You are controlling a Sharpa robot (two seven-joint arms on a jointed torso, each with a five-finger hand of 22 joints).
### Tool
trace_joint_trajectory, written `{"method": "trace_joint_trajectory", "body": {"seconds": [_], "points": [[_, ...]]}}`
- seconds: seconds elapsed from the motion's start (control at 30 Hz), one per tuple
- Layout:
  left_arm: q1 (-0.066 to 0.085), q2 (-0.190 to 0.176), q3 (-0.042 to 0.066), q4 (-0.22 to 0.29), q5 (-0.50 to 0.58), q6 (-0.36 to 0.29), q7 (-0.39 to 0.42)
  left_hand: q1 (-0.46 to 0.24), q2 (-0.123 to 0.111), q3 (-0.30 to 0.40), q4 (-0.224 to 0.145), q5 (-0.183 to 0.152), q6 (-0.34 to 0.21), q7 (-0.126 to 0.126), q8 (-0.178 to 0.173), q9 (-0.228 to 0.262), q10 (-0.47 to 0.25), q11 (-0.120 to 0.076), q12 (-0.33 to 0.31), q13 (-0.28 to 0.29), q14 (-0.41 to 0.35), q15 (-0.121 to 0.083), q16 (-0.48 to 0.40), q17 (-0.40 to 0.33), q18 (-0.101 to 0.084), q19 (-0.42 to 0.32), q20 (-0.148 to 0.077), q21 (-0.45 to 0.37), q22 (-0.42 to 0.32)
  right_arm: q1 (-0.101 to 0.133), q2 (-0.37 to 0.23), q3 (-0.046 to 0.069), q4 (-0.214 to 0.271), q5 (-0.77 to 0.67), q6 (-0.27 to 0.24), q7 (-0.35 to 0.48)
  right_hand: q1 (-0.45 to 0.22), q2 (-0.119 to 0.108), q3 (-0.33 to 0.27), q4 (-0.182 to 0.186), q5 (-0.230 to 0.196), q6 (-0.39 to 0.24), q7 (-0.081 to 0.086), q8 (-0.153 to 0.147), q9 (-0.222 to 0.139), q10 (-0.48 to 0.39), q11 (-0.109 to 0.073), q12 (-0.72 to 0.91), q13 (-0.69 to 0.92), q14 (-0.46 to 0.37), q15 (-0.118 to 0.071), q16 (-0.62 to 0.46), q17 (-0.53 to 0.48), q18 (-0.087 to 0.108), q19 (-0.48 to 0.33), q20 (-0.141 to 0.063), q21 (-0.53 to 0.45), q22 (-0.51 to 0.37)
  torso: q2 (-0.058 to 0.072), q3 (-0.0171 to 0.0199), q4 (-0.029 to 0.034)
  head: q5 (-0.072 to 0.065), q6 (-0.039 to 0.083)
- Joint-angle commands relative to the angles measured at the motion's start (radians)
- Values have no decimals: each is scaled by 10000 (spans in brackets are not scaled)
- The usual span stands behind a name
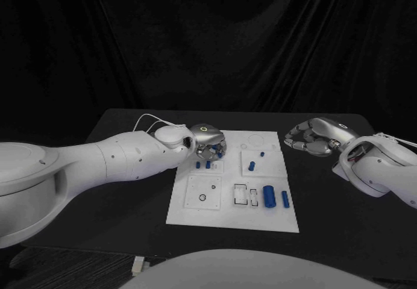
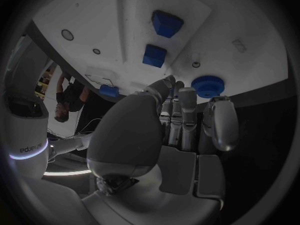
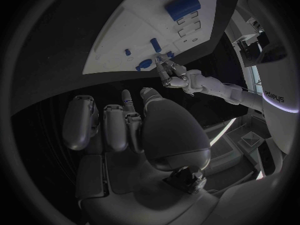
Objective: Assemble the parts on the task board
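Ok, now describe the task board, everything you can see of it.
The task board is a flat white rectangular plate, matte and plastic-looking, lying on the black table between the two arms. Its surface carries shallow square and slot-shaped recesses and small round holes. Blue parts lie or stand on it: two cylinders near its right edge and small pegs further back. The left hand hangs over its far left corner, by a round blue knob. The right hand is off the board.

The task board (image 1: 233,205) is set at the table's (image 1: 113,198) middle. The left hand (image 1: 206,143) is held over the board's 11 o'clock corner — parts (image 1: 269,197) are laid at 4 o'clock. The right hand (image 1: 314,137) is kept off the board, at 2 o'clock.
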Motion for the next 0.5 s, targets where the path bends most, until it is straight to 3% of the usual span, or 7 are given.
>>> {"method": "trace_joint_trajectory", "body": {"seconds": [0.03, 0.2, 0.5], "points": [[247, -236, 17, 387, -5, -276, -56, 114, -25, 41, -63, -103, 25, 94, -85, 56, 73, 27, -89, -29, 27, 7, -71, -67, -167, 34, 3, -32, 1740, -38, -22, 7, 5, -20, 11, -84, 64, 15, 58, 25, 40, 80, -4, -25, -16, 711, 36, -46, 2113, 398, 18, -44, -17, 148, -27, -1, -47, 1567, -16, 11, 9, -10, 0], [551, -614, 17, 754, -4, 212, -274, 74, -48, 81, -63, -261, 7, 65, -157, 13, 51, 9, -243, -99, -84, 2, -237, -323, -134, -51, 6, -206, 1693, -53, -4, 7, -14, -20, 42, -101, 68, 25, 70, 28, 41, 93, -6, -21, -18, 707, 34, -49, 2107, 398, 17, -45, -19, 150, -28, -1, -54, 1565, -18, 7, 6, 20, 0], [676, -867, 14, 777, -3, 1116, -389, -39, -61, 95, -21, -466, 2, 21, -252, -43, -10, -15, -507, -217, -388, -16, -594, -863, -75, -233, 21, -545, 1606, -74, 17, 7, -34, -20, 75, -117, 70, 28, 75, 28, 41, 97, -7, -20, -19, 706, 33, -50, 2105, 396, 17, -51, -31, 148, -25, -1, -46, 1568, -25, 10, 7, 24, 0]]}}
